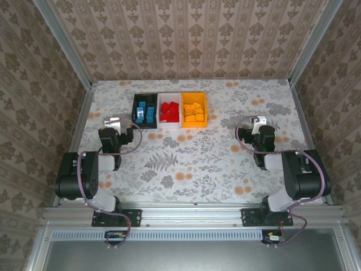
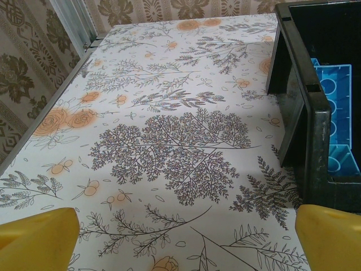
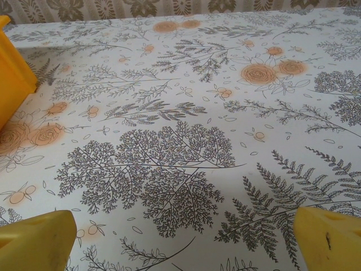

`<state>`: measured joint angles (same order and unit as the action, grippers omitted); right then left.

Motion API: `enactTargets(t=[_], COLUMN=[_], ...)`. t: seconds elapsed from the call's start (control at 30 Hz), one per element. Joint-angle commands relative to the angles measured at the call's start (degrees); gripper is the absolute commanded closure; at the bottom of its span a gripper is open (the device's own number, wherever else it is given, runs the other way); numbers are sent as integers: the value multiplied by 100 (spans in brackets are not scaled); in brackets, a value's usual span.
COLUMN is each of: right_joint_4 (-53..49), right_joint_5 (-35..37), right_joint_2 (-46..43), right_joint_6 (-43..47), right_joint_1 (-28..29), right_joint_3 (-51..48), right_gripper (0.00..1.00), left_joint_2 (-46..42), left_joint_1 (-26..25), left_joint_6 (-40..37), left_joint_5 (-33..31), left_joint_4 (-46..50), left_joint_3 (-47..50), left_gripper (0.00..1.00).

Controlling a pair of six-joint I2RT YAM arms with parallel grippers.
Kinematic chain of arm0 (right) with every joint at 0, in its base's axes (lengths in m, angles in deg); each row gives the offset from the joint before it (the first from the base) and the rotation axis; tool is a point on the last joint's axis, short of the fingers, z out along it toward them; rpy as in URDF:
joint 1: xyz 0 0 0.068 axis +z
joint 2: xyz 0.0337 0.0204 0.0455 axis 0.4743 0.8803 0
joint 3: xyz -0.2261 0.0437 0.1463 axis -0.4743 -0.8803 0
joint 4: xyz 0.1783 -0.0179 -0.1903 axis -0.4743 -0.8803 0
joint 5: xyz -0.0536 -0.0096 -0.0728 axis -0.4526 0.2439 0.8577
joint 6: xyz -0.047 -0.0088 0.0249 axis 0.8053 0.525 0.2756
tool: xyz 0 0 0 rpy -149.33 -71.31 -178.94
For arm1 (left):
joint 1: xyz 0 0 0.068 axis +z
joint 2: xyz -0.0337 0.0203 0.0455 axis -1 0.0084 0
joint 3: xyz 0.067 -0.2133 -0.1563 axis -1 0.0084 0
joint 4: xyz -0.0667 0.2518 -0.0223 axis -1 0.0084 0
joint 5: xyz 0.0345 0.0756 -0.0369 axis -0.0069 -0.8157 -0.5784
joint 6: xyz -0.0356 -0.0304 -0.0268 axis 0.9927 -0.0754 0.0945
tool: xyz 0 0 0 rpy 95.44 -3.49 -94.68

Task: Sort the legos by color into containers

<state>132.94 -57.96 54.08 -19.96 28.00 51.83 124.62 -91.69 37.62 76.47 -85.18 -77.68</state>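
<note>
Three containers stand in a row at the back middle of the table. The black one (image 1: 135, 107) holds blue legos (image 1: 145, 112), the white one (image 1: 170, 95) red legos (image 1: 168, 111), the orange-yellow one (image 1: 205, 110) orange-yellow legos (image 1: 193, 112). My left gripper (image 1: 119, 126) hovers low, just left of the black container (image 2: 316, 130), with blue legos (image 2: 335, 113) visible inside. It is open (image 2: 186, 240), only tablecloth between its yellow fingers (image 2: 39, 237). My right gripper (image 1: 251, 129) is open (image 3: 186, 240) over bare cloth, well right of the orange-yellow container (image 3: 11, 73).
A floral tablecloth (image 1: 186, 164) covers the table. Patterned walls with metal frame posts (image 1: 84, 101) close in the left, back and right sides. Both arm bases sit at the near edge.
</note>
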Motion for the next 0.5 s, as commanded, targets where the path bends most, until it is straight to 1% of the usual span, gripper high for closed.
enactTargets(t=[0.0,0.47], right_joint_4=[221,224], right_joint_5=[95,144], right_joint_2=[-10,-9], right_joint_6=[89,125], right_joint_1=[25,81], right_joint_3=[69,66], right_gripper=[0,0], left_joint_2=[-2,2], left_joint_1=[6,-1], left_joint_6=[-77,-79], left_joint_5=[-54,-51], left_joint_4=[-161,-157], left_joint_3=[13,13], left_gripper=[0,0])
